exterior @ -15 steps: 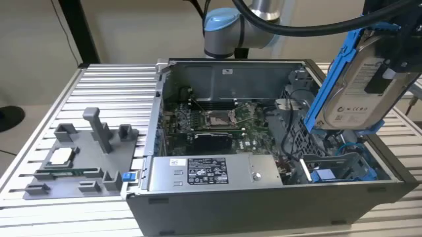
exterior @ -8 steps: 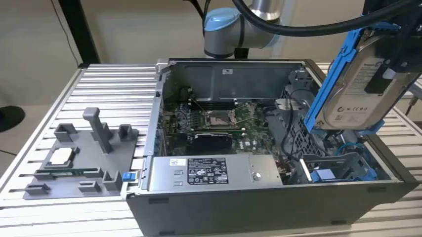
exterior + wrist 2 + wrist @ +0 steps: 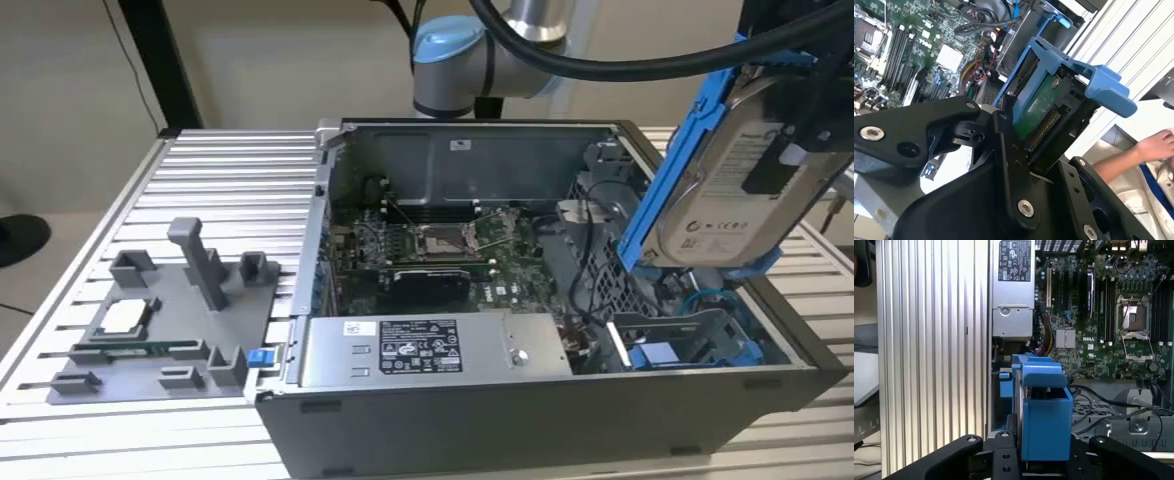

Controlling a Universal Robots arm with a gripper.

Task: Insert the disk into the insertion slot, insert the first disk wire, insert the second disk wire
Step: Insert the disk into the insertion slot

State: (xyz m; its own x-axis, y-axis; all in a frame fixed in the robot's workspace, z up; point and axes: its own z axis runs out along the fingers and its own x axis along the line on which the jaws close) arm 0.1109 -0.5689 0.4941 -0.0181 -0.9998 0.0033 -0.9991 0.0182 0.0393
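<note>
- I have the gripper (image 3: 1046, 455) clamped on the disk (image 3: 727, 190), gripping it across its flat faces.
- The disk hangs steeply tilted over the open computer case (image 3: 534, 425), at the exterior view's right.
- The insertion slot (image 3: 674, 335) sits below the disk, not touching it.

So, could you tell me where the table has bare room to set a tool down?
The ribbed aluminium table is bare beyond the grey plastic fixture tray, beside the open grey computer case. Crowded: inside the case, cables surround the perforated metal insertion slot, with the blue-framed silver disk held over it.
</note>
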